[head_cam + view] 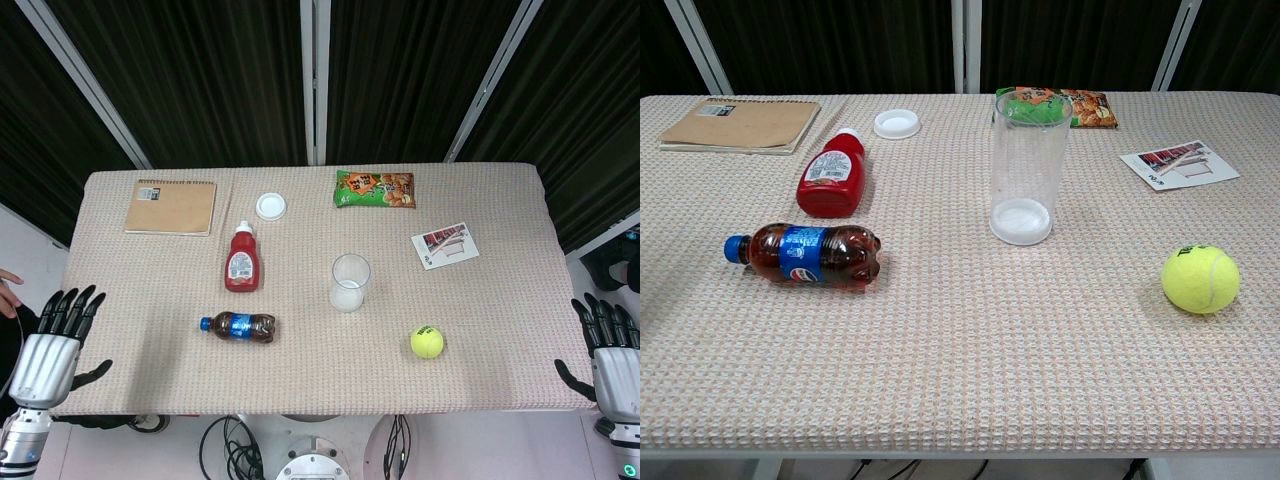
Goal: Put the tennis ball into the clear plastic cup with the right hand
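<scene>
A yellow-green tennis ball [427,342] [1200,279] lies on the beige tablecloth, toward the front right. Up and to its left stands an upright, empty clear plastic cup [350,283] [1028,178]. My right hand [610,352] hovers at the table's right front edge, fingers spread, holding nothing, well to the right of the ball. My left hand [52,345] hangs at the left front edge, fingers also spread and empty. Neither hand shows in the chest view.
A cola bottle [240,327] lies on its side front left. A red ketchup bottle [242,258] lies behind it. At the back are a brown notebook [171,206], a white lid [271,206], a snack bag [375,189] and a card [445,245].
</scene>
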You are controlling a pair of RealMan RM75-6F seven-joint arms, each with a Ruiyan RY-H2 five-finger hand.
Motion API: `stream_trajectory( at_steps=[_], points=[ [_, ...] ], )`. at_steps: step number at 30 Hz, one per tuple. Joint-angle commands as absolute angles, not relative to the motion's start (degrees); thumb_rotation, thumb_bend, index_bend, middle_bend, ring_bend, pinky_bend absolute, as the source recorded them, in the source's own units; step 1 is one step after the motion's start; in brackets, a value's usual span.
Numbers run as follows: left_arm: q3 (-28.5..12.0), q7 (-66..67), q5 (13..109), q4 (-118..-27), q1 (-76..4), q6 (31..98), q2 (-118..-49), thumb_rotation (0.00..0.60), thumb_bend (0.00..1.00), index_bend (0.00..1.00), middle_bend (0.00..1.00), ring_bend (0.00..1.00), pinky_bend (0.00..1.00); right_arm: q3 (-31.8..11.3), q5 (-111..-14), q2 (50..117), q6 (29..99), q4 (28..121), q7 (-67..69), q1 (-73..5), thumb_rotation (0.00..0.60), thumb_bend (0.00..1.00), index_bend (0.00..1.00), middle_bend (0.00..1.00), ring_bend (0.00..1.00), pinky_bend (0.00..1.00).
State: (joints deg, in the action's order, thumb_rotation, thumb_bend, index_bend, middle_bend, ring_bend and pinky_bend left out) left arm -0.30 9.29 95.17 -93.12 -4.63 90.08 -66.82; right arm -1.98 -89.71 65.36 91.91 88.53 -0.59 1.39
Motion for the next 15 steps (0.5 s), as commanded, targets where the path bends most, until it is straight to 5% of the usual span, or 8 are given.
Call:
stream_trajectory(
  at_steps=[1,15],
  points=[
    [-0.3,9.77,95.15,-93.72,-4.75,89.85,-66.52,0.6,0.06,0.05,0.0,0.0,0.0,-1.87,-89.86,65.35,92.2,88.21,-0.14,1.61,0.6,0.18,0.0,0.0,0.0,0.0],
    [-0.11,10.51,95.28,-94.23,-5.66,88.12,-66.69,0.6,0.06,0.05,0.0,0.0,0.0,-1.14,-88.97,65.36,86.74,89.18,-2.82,-0.31,0.6,0.18,0.0,0.0,0.0,0.0]
  ],
)
